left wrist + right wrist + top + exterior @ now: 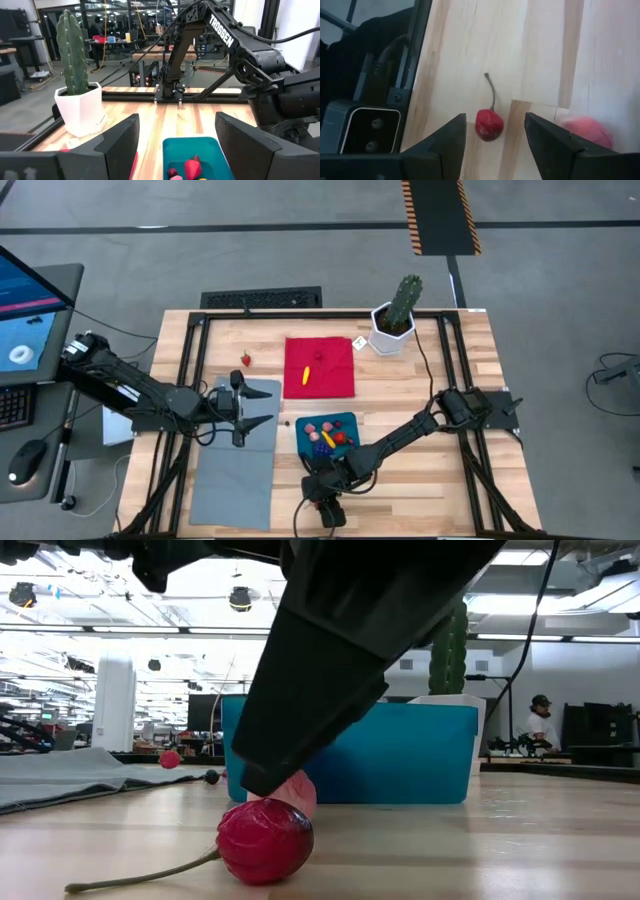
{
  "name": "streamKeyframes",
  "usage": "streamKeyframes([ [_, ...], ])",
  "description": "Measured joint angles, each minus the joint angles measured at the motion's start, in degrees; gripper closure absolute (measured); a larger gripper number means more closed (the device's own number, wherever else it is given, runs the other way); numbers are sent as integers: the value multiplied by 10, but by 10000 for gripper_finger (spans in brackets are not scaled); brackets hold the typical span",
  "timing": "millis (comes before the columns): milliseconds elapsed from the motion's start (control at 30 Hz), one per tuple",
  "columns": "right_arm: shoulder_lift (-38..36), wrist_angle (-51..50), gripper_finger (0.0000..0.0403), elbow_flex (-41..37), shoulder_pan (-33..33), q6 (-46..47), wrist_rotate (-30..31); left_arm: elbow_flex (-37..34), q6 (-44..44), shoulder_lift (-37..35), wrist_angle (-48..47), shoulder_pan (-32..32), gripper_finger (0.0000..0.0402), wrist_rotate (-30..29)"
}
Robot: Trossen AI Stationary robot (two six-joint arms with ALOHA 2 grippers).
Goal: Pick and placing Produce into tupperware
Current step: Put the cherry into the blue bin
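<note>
The right gripper (494,145) is lowered to the wooden table (420,480) at its near edge, just in front of the tupperware (343,420). Its two dark, flat-faced fingers (447,142) stand apart, open, with a small glossy red cherry (488,125) on the boards between them; neither finger touches it. The cherry is round, slightly wrinkled, with a thin curved stem (491,90) trailing away along the planks. In the low view the same cherry (265,842) sits on the table with its stem (140,877) lying flat, and a pale pink rounded piece (300,792) lies right behind it, partly covered by the arm; whether the two touch is hard to tell.

The tupperware is a shallow teal plastic box with rounded corners, already holding several little produce pieces (330,435) in red, yellow, pink and dark blue-purple. Beyond it lies a red square cloth (320,367) with a yellow piece (306,374) on it, and a small red strawberry (246,360) sits on bare wood to the cloth's left.

The left gripper (258,410) hovers over the edge of the grey mat (235,470), its fingers spread wide and empty. A ribbed green cactus (405,302) in a faceted white pot (390,335) stands at the far corner.
</note>
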Motion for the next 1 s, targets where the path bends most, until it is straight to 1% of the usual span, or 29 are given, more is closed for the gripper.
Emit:
streamKeyframes([
  [167, 0, 0, 181, 0, 6, 0, 4, 0, -9, 0, -8, 0, 150, 0],
  [333, -1, 13, 181, -19, 6, 4, 4, 0, -9, 0, -9, 0, 150, 0],
  [733, 7, 42, 184, -18, 6, 10, 3, 0, -9, 0, -9, 0, 150, 0],
  [800, 24, 59, 184, -18, 5, 21, -14, 0, -8, 0, -9, 0, 150, -1],
  [867, 35, 77, 184, -16, 5, 35, -55, 0, -8, 0, -9, 0, 150, -1],
  [1000, 42, 89, 192, -16, -1, 36, -75, 0, -8, 0, -9, 0, 150, -1],
])
